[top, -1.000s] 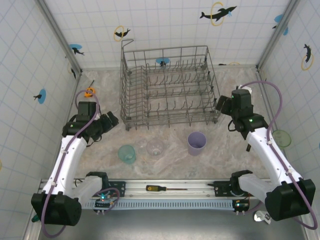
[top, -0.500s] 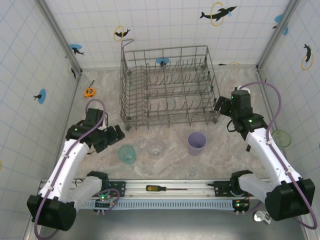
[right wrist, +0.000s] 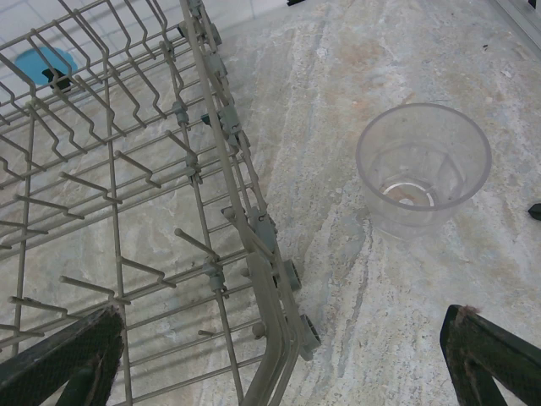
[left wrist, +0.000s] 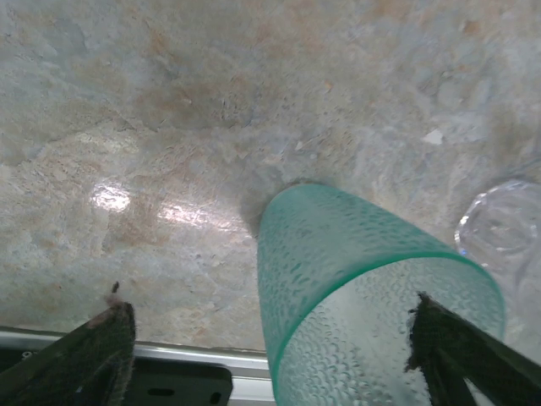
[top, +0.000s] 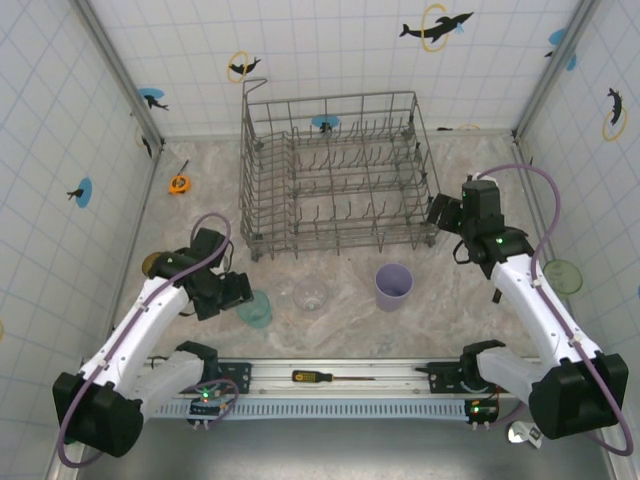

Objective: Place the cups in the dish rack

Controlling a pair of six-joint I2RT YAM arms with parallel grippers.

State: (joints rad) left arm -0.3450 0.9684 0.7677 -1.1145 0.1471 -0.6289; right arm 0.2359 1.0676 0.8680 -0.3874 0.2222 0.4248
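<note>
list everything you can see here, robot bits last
dish rack: 1, grey wire, far middle of the table
teal cup: 1, teal, near left
clear cups: 2, colourless, one right of the teal cup, the other off the rack's right side
lavender cup: 1, lavender, upright in front of the rack
pale green cup: 1, pale green, far right edge
amber cup: 1, amber-brown, left edge beside the left arm
tape measure: 1, orange, far left
screwdriver: 1, black and yellow, near rail
left pincer: 1, black, open, at the teal cup's left rim
right pincer: 1, black, open, at the rack's near right corner
</note>
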